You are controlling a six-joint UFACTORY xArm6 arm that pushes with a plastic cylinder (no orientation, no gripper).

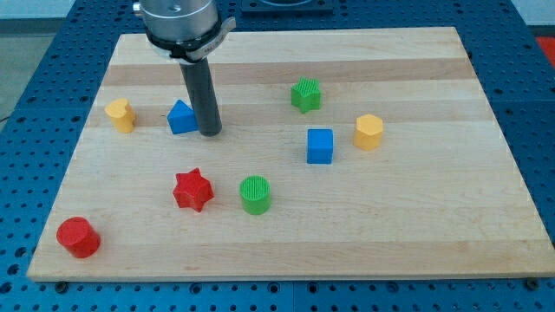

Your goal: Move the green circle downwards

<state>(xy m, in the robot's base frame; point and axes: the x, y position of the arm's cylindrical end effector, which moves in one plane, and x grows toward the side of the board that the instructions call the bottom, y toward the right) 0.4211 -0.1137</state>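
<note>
Green circle below-right of tool tip

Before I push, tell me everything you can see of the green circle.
The green circle is a short, bright green cylinder standing upright on its flat base, its round top face ribbed with fine parallel lines; it looks like printed plastic. It sits on the wooden board a little below the middle, just to the view's right of the red star, with a narrow gap between them. Nothing touches it but the board. My tip is up and to the view's left, beside the blue triangle.
</note>
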